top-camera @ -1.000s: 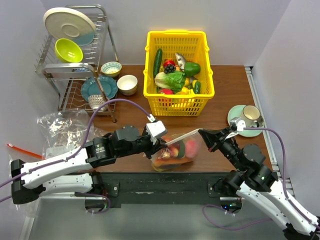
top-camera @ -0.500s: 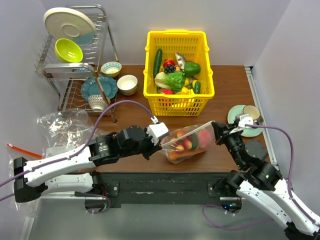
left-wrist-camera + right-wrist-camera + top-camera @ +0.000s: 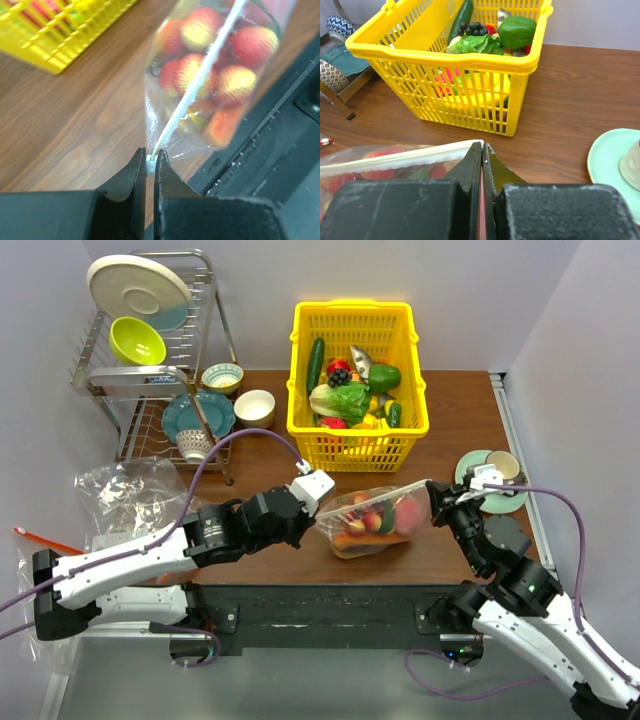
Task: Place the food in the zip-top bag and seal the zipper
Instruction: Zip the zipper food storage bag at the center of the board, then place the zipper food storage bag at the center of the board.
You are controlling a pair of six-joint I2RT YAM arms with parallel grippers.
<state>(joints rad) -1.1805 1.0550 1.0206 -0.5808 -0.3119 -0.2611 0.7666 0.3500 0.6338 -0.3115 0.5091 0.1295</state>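
Note:
The clear zip-top bag point(image 3: 372, 523) hangs between my two grippers over the table's near middle, with red, yellow and orange toy food point(image 3: 380, 520) inside. Its whitish zipper point(image 3: 372, 497) runs taut from one gripper to the other. My left gripper point(image 3: 318, 523) is shut on the zipper's left end, where a small white slider point(image 3: 151, 164) sits between the jaws. The food point(image 3: 210, 75) shows blurred behind the zipper point(image 3: 200, 75) in the left wrist view. My right gripper point(image 3: 432, 502) is shut on the bag's right corner point(image 3: 479, 145). The zipper point(image 3: 395, 157) runs left from it.
A yellow basket point(image 3: 357, 385) of toy vegetables stands behind the bag, also in the right wrist view point(image 3: 470, 60). A teal saucer with a cup point(image 3: 492, 477) is at the right. A dish rack point(image 3: 160, 360) and bowls stand back left. Spare clear bags point(image 3: 125, 495) lie at left.
Both grippers have moved apart and a little away from the near edge. The bag's zipper has been pulled tauter between them.

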